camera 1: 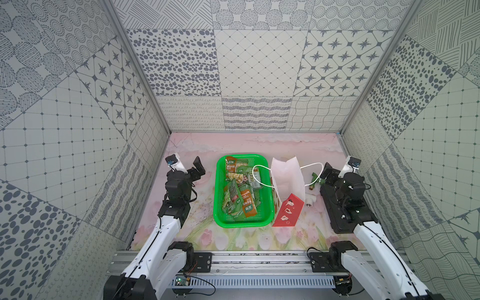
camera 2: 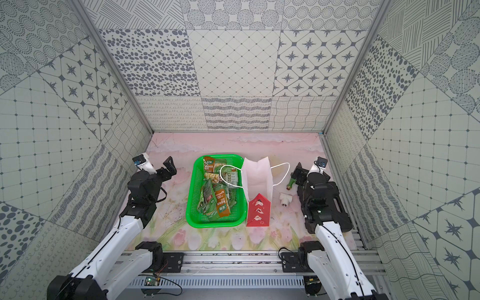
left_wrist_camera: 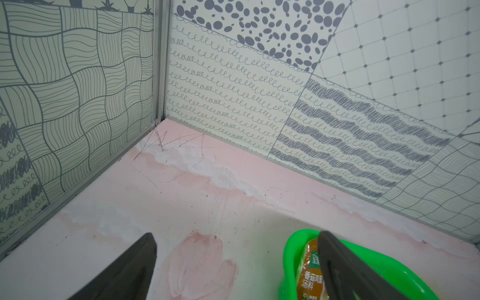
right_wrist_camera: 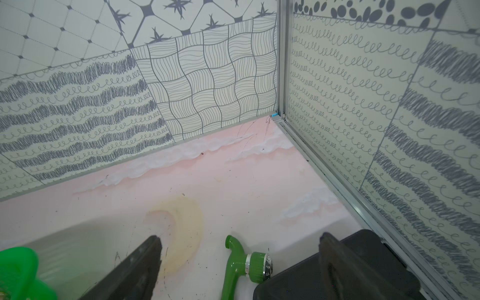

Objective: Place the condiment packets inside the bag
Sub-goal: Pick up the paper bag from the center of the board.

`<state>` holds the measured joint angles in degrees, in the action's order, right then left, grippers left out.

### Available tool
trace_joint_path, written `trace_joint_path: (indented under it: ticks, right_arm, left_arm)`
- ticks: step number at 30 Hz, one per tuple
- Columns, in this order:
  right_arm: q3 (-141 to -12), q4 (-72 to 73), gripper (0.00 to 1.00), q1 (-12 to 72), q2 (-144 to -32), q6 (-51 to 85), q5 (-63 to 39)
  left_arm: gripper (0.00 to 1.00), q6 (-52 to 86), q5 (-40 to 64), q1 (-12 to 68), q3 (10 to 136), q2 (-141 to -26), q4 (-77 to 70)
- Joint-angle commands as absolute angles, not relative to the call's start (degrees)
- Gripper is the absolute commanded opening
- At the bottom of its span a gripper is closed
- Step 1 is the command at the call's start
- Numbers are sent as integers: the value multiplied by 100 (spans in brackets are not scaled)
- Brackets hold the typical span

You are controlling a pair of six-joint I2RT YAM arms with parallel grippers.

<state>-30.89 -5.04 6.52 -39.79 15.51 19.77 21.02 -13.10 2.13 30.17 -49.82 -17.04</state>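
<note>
Left claw [left_wrist_camera: 235,235] is spread wide and empty, low over the pink table [left_wrist_camera: 181,194] beside the green basket [camera 1: 217,207]. Right claw [right_wrist_camera: 240,236] is also wide and empty, near a green tap fitting [right_wrist_camera: 235,262]. The packets [camera 1: 239,193] lie heaped in the basket. The bag [camera 1: 287,181] stands upright against the basket's right side, with 1 cord handle [camera 1: 255,176] drooping over the basket.

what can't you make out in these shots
- Bag floor: both top views, hidden by its own near wall.
- Lower condiment packets: top views, buried under the pile in the green basket.
- Tap fitting: right wrist view, cut off by the frame edge.
- Packet print: top views, too small.
</note>
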Motion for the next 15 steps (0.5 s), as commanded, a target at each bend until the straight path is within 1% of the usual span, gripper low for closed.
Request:
trace_joint_path:
  ticks: [1,4,7,10,12,15]
  right_arm:
    - [-3254,-2038,97,662,-2889,2177,1424]
    - [-3276,-2558,97,659,-2093,2498,1014]
    - [-3371,-2850,97,659,-1717,2674,319]
    - [-3492,-2978,97,663,-1648,2776,-512]
    - [-3521,-2998,97,659,-1654,2933,-962]
    - [-3581,-2991,97,662,-1669,3145,-1355]
  left_arm:
    - [100,3524,-250,245,3399,-4437,-125]
    - [99,3689,176,239,3705,-4099,699]
    - [99,3737,760,245,3956,-3742,1295]
    - [100,3814,1545,238,3874,-3364,1167]
    - [100,4229,1579,247,3779,-3123,1291]
    - [99,5170,1247,243,3694,-2859,1766]
